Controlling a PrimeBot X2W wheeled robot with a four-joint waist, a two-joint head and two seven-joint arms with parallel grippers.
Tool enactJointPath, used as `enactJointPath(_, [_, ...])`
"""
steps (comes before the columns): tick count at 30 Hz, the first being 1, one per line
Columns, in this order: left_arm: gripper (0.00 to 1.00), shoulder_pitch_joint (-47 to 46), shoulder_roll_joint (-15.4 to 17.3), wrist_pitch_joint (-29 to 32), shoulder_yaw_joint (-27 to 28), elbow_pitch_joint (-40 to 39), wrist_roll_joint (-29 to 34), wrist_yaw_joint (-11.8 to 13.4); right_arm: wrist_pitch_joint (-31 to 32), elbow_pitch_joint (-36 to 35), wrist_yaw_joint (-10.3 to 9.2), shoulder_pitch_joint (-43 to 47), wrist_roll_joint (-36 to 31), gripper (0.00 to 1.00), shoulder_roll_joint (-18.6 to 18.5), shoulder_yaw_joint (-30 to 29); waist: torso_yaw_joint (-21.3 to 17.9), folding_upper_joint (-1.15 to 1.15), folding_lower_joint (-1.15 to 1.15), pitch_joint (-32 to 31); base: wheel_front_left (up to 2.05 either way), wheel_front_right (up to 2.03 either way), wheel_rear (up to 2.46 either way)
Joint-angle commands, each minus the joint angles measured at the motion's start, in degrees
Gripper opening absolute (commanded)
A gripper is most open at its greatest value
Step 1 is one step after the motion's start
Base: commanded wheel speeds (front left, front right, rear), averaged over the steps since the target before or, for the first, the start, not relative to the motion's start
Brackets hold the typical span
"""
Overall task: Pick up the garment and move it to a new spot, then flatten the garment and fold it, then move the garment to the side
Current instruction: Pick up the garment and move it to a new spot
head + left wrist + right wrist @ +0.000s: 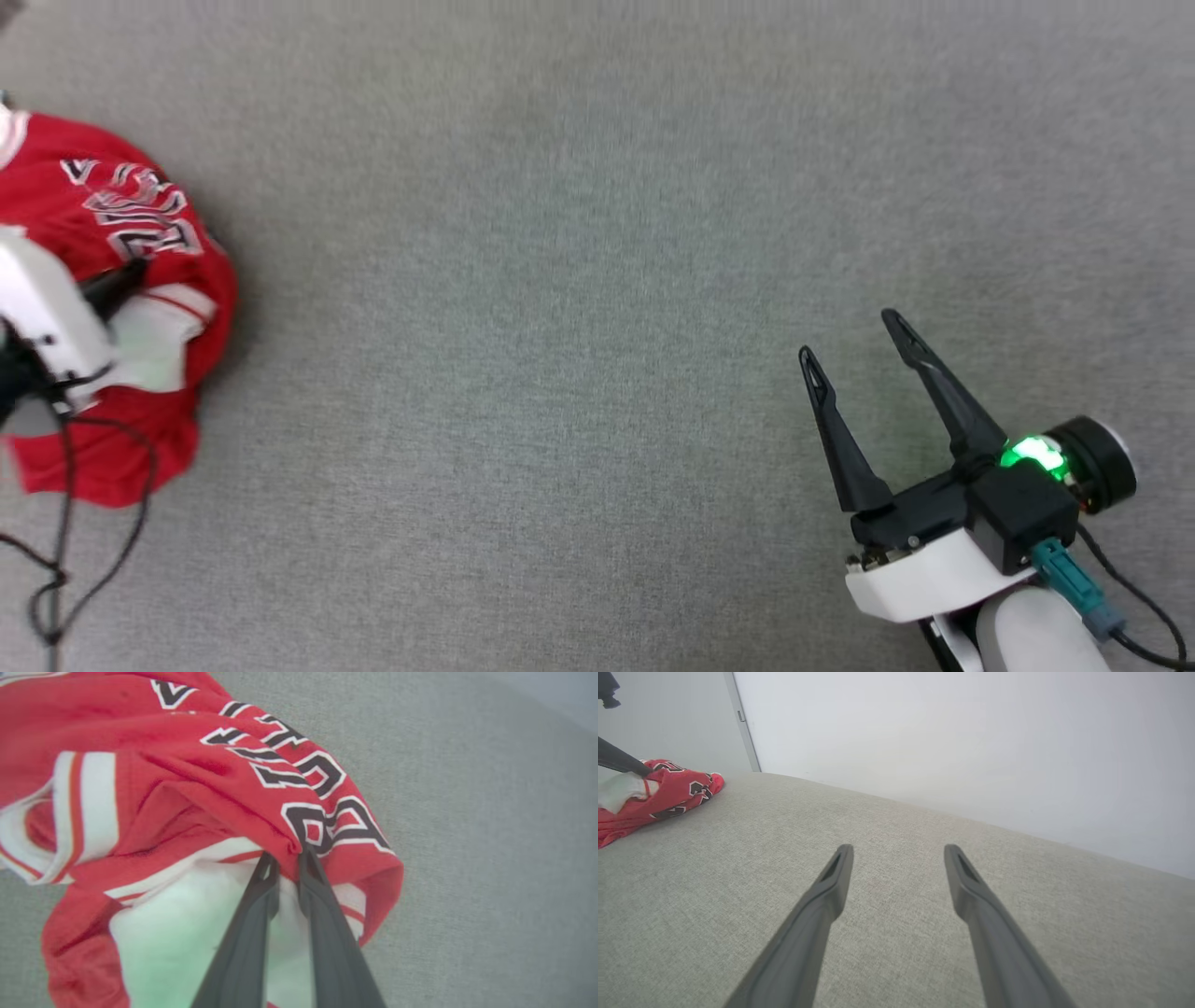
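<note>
The garment (103, 215) is a red jersey with white sleeve and black white-outlined lettering, bunched in a heap at the far left of the grey surface. My left gripper (288, 855) is shut on a red fold of the garment (196, 779) just below the lettering, with the white sleeve under its fingers. In the head view the left gripper (131, 275) pokes into the heap from its white wrist. My right gripper (850, 338) stands open at the lower right over bare fabric, far from the garment (663, 788), its fingers (838, 868) spread with nothing between them.
A grey woven surface (560, 280) spreads across the whole head view. In the right wrist view a pale wall (971, 732) rises behind its far edge, with a grey vertical frame (742, 723) at the left. Black cables (65, 523) trail from the left wrist.
</note>
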Motion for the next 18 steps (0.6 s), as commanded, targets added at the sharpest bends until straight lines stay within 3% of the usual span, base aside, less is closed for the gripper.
enactJointPath(1, [0.0, 0.9, -0.6, -0.9, -0.8, -1.3, -0.3, -0.1, -0.1, 0.4, -0.02, 0.8, 0.4, 1.0, 0.3, -0.2, -0.3, 0.0, 0.0, -3.2, 0.0, 0.0, 0.0])
enactJointPath(11, [0.0, 4.6, -7.5, -5.9, -9.9, -14.6, -0.1, -0.1, -0.1, 1.2, -0.02, 4.2, 1.9, 1.0, 2.0, -2.4, -4.0, 0.0, 0.0, -11.9, 0.0, 0.0, 0.0])
enactJointPath(18, [0.0, 6.0, -16.3, -9.4, -14.6, -20.4, -0.1, -0.1, -0.1, 0.7, -0.02, 5.6, 2.5, 1.0, 2.6, -3.2, -8.0, 0.0, 0.0, -14.4, 0.0, 0.0, 0.0])
